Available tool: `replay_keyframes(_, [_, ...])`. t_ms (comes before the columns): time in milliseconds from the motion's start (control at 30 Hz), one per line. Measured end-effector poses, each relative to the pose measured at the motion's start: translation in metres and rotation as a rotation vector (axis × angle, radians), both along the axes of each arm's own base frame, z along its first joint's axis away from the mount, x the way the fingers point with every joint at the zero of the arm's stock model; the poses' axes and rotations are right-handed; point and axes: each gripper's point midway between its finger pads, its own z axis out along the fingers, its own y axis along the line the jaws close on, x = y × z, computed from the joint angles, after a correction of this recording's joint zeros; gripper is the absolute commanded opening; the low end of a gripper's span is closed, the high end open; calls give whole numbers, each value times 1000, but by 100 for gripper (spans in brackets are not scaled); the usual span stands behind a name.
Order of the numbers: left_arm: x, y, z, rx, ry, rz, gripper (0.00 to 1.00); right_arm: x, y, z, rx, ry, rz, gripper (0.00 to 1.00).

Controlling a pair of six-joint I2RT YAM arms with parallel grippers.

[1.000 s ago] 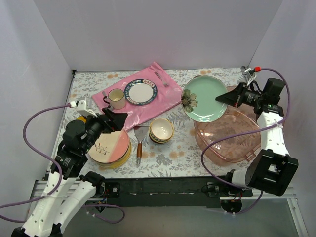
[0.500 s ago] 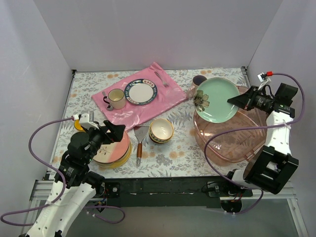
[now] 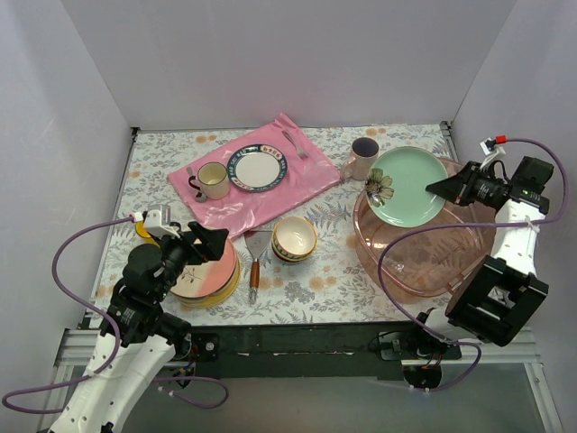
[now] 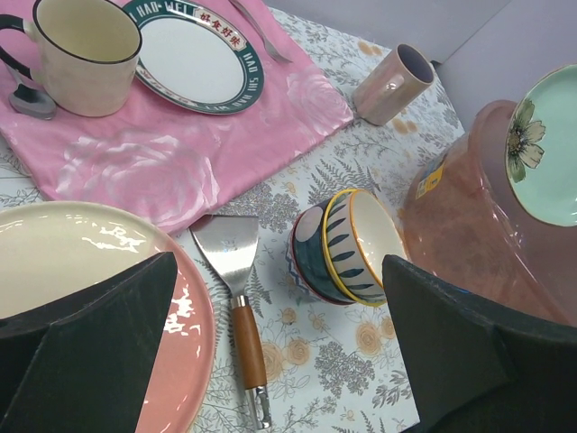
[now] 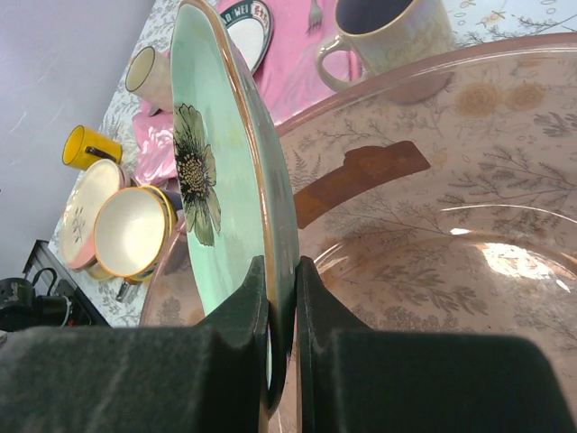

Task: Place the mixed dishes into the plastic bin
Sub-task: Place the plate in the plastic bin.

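Observation:
My right gripper (image 3: pixel 436 189) (image 5: pixel 281 271) is shut on the rim of the mint-green flowered plate (image 3: pixel 403 183) (image 5: pixel 216 171), which hangs tilted over the far side of the plastic bin (image 3: pixel 424 266) (image 5: pixel 451 225). A pinkish mug (image 3: pixel 364 158) (image 4: pixel 392 83) stands just left of the bin. Stacked patterned bowls (image 3: pixel 294 238) (image 4: pixel 352 244) sit mid-table. My left gripper (image 3: pixel 213 242) (image 4: pixel 279 271) hovers open over the right edge of the cream and pink plate stack (image 3: pixel 203 278) (image 4: pixel 81 262). A yellow mug (image 5: pixel 86 147) stands behind that stack.
A pink mat (image 3: pixel 279 194) at the back holds a blue-rimmed white plate (image 3: pixel 257 169), a cream mug (image 3: pixel 213 179) and a fork (image 3: pixel 294 142). A wooden-handled spatula (image 3: pixel 255 262) (image 4: pixel 236 298) lies between the plate stack and the bowls. White walls enclose three sides.
My right gripper has carried the green plate rightward and lower, over the bin, uncovering the pinkish mug. My left arm sank a little toward the plate stack, then held still.

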Motion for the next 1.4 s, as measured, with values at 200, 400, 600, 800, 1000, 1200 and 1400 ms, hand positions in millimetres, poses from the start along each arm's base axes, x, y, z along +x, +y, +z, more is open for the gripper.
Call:
replay_keyframes(200, [1, 0, -2, 5, 5, -1, 98, 2, -10, -12, -19, 23, -10, 1])
replay_keyframes(400, [1, 0, -1, 2, -1, -1, 98, 0, -15, -22, -46, 42, -17, 1])
replay_keyframes(600, [2, -1, 2, -1, -10, -2, 98, -1, -20, -30, -62, 55, -21, 1])
replay_keyframes(800, [2, -1, 2, -2, -11, -2, 98, -1, -21, -39, -64, 76, -13, 1])
replay_keyframes(1000, [2, -1, 2, -1, -10, -2, 98, -1, -22, -45, -72, 83, -5, 1])
replay_keyframes(1200, [2, -1, 2, -2, -12, -2, 98, -4, -21, -51, -70, 101, 6, 1])
replay_keyframes(1400, [3, -1, 1, 0, -8, -3, 98, -5, -21, -57, -69, 116, 14, 1])
